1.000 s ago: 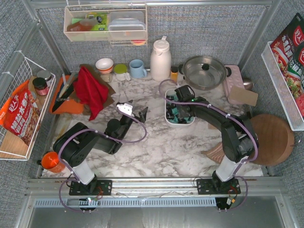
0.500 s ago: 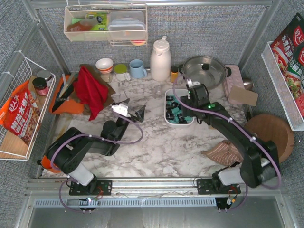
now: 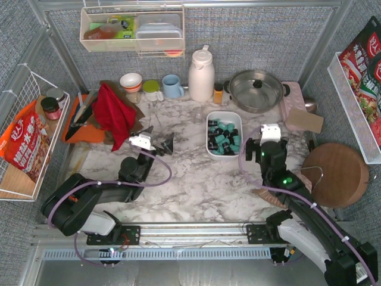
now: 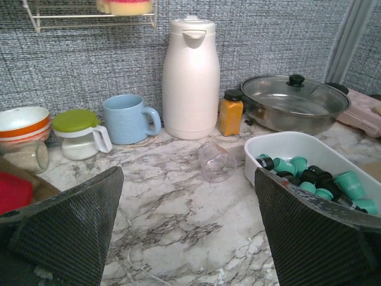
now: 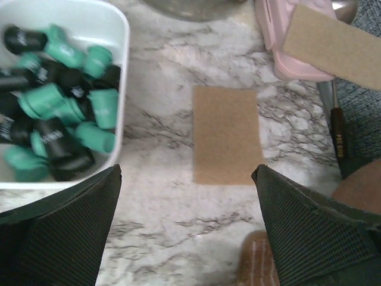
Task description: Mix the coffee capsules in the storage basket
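Observation:
The white storage basket (image 3: 224, 117) sits on the marble top right of centre, holding several teal and black coffee capsules (image 3: 223, 139) lying jumbled together. My right gripper (image 3: 267, 138) is open and empty, just right of the basket over a brown card. In the right wrist view (image 5: 187, 220) the basket (image 5: 123, 71) and capsules (image 5: 59, 119) lie at the upper left. My left gripper (image 3: 159, 138) is open and empty, well left of the basket. In the left wrist view (image 4: 187, 226) the basket (image 4: 286, 140) and capsules (image 4: 309, 179) lie at the right.
A clear glass jar (image 4: 215, 161) lies on its side left of the basket. A brown card (image 5: 226, 134) lies right of it. A white thermos (image 3: 201, 74), orange jar (image 3: 218, 93), lidded pan (image 3: 256, 89) and blue mug (image 3: 172, 86) stand behind. A round wooden board (image 3: 336, 173) is at right.
My right gripper has come out of the basket and moved right and up, leaving the capsules uncovered. My left gripper has drawn back a little to the left.

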Controlling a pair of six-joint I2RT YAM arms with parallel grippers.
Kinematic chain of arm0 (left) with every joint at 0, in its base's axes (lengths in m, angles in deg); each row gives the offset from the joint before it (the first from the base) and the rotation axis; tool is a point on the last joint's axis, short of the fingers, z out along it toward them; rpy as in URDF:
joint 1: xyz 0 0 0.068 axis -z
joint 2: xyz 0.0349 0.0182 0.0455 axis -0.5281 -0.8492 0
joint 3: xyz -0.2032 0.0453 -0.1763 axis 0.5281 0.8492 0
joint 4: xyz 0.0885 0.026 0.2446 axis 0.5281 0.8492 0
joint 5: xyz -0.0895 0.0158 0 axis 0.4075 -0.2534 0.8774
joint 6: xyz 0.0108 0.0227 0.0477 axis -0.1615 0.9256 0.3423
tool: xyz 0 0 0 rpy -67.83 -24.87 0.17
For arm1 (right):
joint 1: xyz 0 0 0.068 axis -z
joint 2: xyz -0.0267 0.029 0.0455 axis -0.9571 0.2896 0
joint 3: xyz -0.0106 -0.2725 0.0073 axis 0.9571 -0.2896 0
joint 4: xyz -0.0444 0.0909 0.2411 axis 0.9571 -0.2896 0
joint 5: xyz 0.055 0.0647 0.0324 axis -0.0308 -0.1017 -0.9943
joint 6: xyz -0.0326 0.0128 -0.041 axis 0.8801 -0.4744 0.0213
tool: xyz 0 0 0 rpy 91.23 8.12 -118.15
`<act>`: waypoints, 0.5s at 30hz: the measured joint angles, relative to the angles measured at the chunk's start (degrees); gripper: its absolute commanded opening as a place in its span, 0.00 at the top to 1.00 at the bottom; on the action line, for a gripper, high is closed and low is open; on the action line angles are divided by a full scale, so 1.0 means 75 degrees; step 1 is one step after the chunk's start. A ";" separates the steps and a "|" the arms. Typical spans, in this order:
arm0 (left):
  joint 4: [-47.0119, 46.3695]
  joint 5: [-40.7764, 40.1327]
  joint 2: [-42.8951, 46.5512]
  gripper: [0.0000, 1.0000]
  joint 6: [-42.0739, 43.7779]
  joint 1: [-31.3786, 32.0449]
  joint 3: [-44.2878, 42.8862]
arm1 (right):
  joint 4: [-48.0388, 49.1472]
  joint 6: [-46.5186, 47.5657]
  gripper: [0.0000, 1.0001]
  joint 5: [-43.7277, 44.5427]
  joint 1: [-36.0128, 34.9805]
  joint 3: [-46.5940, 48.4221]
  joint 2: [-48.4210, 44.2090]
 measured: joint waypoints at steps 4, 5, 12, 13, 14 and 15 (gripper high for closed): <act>0.0181 -0.0227 0.0283 0.01 0.0090 0.0000 0.0131 | 0.1603 0.1116 0.01 0.0061 0.0038 -0.1649 -0.0463; 0.0262 -0.0323 0.0335 0.01 0.0090 0.0003 0.0143 | 0.1990 0.1393 0.01 -0.0055 0.0038 -0.2011 -0.0490; 0.0527 -0.0659 0.0463 0.01 0.0117 0.0000 0.0210 | 0.3552 0.1877 0.01 -0.0262 0.0265 -0.2608 0.0527; 0.0560 -0.0699 0.0463 0.01 0.0117 0.0000 0.0224 | 0.3707 0.1821 0.01 -0.0277 0.0323 -0.2605 0.0868; 0.0577 -0.0769 0.0463 0.01 0.0117 0.0000 0.0224 | 0.3821 0.1760 0.01 -0.0315 0.0373 -0.2605 0.1160; 0.0595 -0.0793 0.0475 0.01 0.0117 0.0000 0.0233 | 0.3972 0.1658 0.01 -0.0344 0.0440 -0.2614 0.1507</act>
